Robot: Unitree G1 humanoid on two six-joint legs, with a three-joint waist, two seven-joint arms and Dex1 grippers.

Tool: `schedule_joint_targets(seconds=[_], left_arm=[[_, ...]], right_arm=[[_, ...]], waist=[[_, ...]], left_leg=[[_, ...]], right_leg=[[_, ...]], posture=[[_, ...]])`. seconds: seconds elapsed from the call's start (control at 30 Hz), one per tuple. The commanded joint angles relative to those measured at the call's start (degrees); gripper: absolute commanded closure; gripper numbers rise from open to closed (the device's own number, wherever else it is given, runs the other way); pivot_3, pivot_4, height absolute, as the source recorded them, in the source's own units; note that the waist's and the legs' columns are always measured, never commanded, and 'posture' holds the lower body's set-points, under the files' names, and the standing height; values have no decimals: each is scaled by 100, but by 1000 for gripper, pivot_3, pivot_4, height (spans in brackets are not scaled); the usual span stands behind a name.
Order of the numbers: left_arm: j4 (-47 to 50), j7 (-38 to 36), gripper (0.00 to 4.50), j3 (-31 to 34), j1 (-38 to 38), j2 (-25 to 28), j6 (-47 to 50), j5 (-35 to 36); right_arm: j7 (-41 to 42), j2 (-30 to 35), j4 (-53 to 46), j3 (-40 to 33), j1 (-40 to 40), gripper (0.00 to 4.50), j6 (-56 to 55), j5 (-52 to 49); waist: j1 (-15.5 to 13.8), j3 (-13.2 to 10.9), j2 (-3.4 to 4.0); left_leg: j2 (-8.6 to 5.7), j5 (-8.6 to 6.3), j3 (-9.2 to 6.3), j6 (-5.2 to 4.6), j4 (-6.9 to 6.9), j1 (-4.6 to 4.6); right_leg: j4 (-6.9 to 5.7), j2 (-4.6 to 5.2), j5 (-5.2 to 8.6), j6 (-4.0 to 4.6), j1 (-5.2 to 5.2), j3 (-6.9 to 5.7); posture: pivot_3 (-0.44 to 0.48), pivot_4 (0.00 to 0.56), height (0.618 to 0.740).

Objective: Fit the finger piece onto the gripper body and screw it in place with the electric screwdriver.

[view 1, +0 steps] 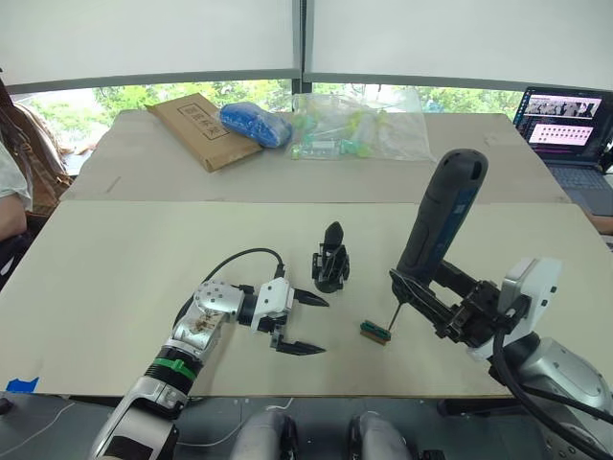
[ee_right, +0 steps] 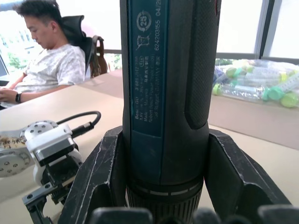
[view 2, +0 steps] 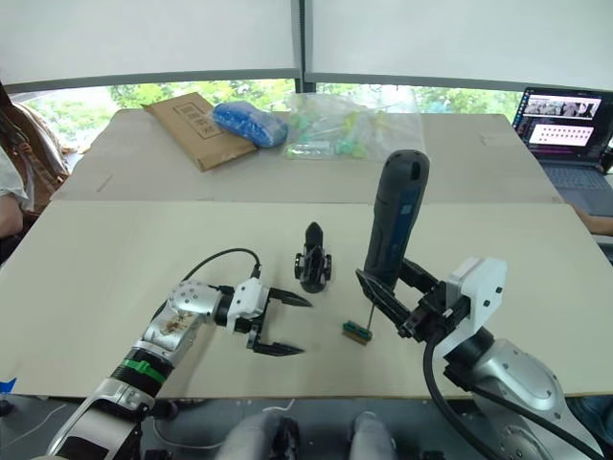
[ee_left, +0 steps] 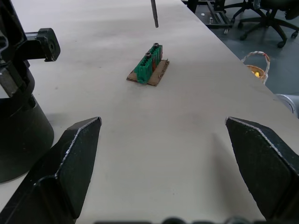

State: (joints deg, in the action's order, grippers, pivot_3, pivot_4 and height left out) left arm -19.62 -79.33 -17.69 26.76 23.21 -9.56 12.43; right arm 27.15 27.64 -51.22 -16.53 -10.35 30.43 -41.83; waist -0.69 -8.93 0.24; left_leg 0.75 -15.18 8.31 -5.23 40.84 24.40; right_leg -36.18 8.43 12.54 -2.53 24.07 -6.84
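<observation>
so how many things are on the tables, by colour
black: 2, gripper body, screwdriver (held above the table in the right gripper)
green: 1, small block
brown: 1, cardboard box
blue: 1, bundle
clear: 1, bag of tubes
dark grey: 1, laptop
total: 7
</observation>
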Motion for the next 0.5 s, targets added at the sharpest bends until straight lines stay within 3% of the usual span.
schedule_joint_targets(seconds=[0.03, 0.5], left_arm=[[115, -13, 0, 43, 47, -25, -18, 39], [192, 7, 0, 40, 11, -59, 47, 61]], right_arm=[[-78, 4, -266, -84, 42, 2587, -223, -184], [-160, 131, -131, 175, 305, 2587, -245, -14]], waist=[[-3, 0, 0], [-8, 0, 0]], left_leg=[[0, 0, 0, 0, 0, 0], [0, -1, -1, -2, 0, 0]], right_leg=[[0, 0, 0, 0, 0, -1], [1, 1, 0, 0, -1, -1]], posture=[[0, 150, 732], [0, 150, 732]])
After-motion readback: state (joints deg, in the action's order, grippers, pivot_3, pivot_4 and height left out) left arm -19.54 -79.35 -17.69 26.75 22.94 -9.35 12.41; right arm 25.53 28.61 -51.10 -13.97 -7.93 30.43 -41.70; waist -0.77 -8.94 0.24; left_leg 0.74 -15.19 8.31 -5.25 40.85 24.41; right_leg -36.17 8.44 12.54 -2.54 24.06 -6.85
